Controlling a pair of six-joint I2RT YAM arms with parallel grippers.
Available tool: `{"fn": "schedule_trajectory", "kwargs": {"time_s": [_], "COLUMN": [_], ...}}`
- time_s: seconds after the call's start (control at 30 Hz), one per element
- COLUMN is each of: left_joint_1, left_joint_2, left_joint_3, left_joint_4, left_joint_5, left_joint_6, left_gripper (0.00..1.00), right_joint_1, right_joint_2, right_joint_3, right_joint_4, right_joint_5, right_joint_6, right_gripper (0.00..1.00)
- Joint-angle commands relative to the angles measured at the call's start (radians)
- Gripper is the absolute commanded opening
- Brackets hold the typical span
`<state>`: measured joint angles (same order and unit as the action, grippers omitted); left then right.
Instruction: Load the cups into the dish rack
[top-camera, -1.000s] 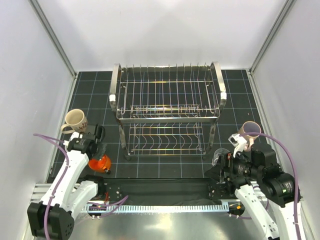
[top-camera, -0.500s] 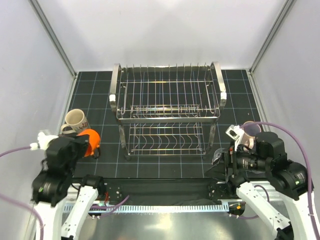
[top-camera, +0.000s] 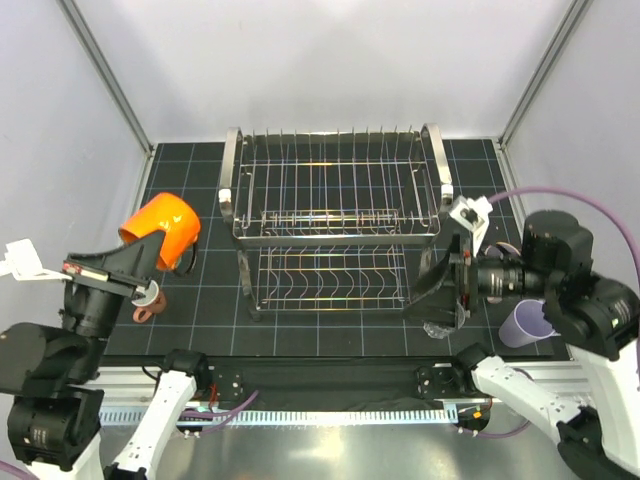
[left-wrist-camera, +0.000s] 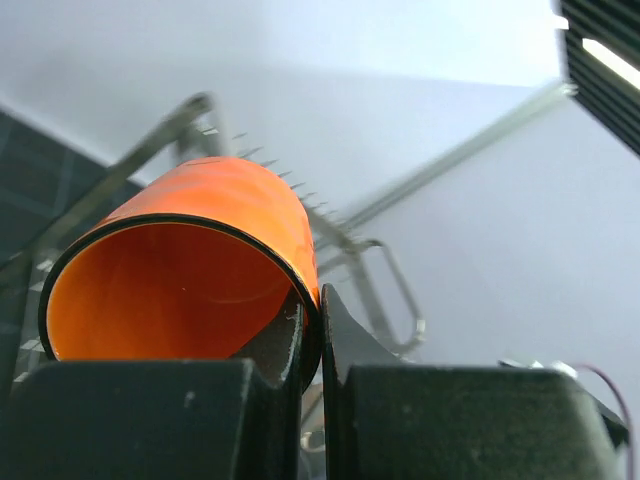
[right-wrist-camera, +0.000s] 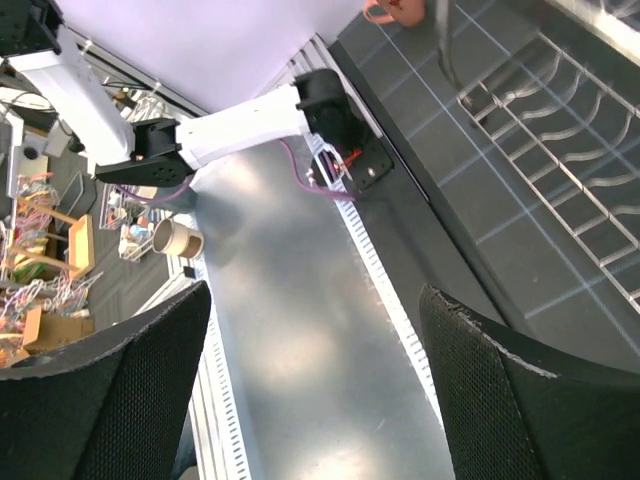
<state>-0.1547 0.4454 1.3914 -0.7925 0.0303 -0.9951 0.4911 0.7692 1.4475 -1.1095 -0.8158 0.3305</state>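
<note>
Orange: small orange cup (top-camera: 160, 228) held up off the mat, left of the dish rack (top-camera: 229, 175) at about upper-tier height. It is tipped on its side, with the open mouth facing the left wrist camera.

Left gripper (left-wrist-camera: 311, 310): fingers pressed together on the cup's wall at the rim, one inside and one outside. Firm pinch; the cup touches nothing else.

Right gripper (right-wrist-camera: 313, 300): fingers spread wide with nothing between them. It hovers just off the rack's near right corner, at about upper-tier height.

Rack: chrome wire, two tiers. No cup can be seen on either tier in the overhead view.

Salmon-pink mug (top-camera: 147, 303): on the black gridded mat (top-camera: 190, 170), near-left of the rack, partly hidden under the left arm.

Lavender tumbler (top-camera: 524, 322): near-right of the rack, partly hidden by the right arm; cannot tell whether upright or tilted.

Left wrist view: rack wires are blurred behind the cup.
</note>
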Motion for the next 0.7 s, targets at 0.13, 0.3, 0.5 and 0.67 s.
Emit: {"fn": "schedule_trajectory", "kwargs": {"time_s": [0.13,0.3,0.5,0.67], "left_joint_1": [0.006,0.004,0.006,0.004], "left_joint_2": [0.127,0.122,0.111,0.093], "left_joint_3": [0.130,0.034,-0.112,-0.207], "left_joint_4": [0.461,0.723,0.940,1.072], "left_joint_5": [0.325,0.378,0.390,0.378], "left_joint_6": [-0.097,-0.235,-0.431,-0.583], "left_gripper": [0.00,0.00,0.00,0.00], "right_joint_1": [0.185,0.378,0.590,0.630], "right_joint_2": [0.194,0.267,0.386,0.484], "right_joint_3": [0.251,0.232,0.228,0.209], "right_joint_4": [0.152,0.405,0.701,0.888], "right_joint_5": [0.086,0.228,0.343,0.382], "right_joint_6": [0.059,0.133,0.128,0.077], "right_gripper": [0.85,0.86,0.86,0.86]}}
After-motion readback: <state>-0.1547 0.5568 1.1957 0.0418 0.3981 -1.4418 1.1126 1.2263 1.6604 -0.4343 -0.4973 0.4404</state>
